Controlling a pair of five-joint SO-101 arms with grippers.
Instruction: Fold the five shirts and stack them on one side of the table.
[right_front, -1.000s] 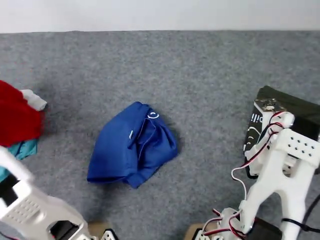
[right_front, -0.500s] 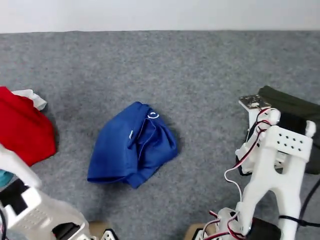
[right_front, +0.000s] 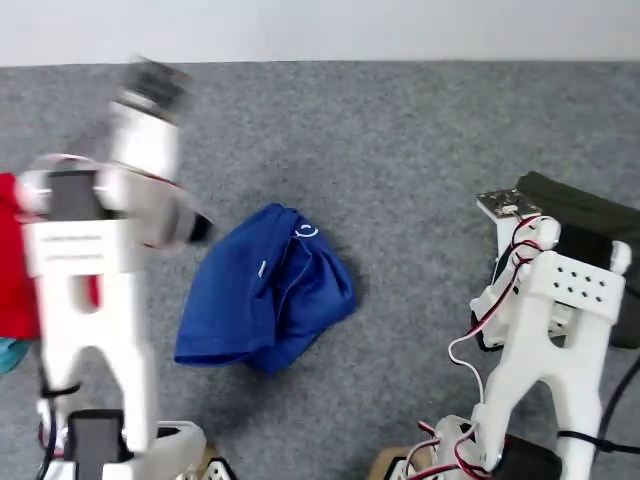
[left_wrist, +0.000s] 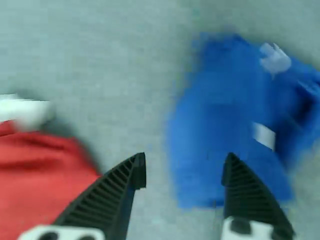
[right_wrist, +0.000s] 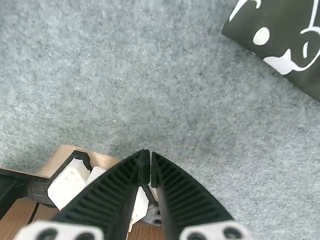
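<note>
While its jaws gape on nothing, the left end effector (left_wrist: 183, 170) hangs over the grey table (left_wrist: 100, 60), red shirt (left_wrist: 40, 160) beside one finger, crumpled blue shirt (left_wrist: 225, 125) beside the other. The right end effector (right_wrist: 146, 159), clenched, sits near the black shirt (right_wrist: 285, 35). The left arm (right_front: 85, 260) has swung across from the near corner.

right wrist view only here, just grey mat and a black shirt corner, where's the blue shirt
Observer: The blue shirt lies crumpled and unfolded in the middle of the grey mat.
Operator: is the left pincer on it
Observer: No. The left pincer is open and empty, over the gap between the blue shirt and a red shirt.
Operator: anything else by the red one
Observer: A white cloth lies against its edge.
</note>
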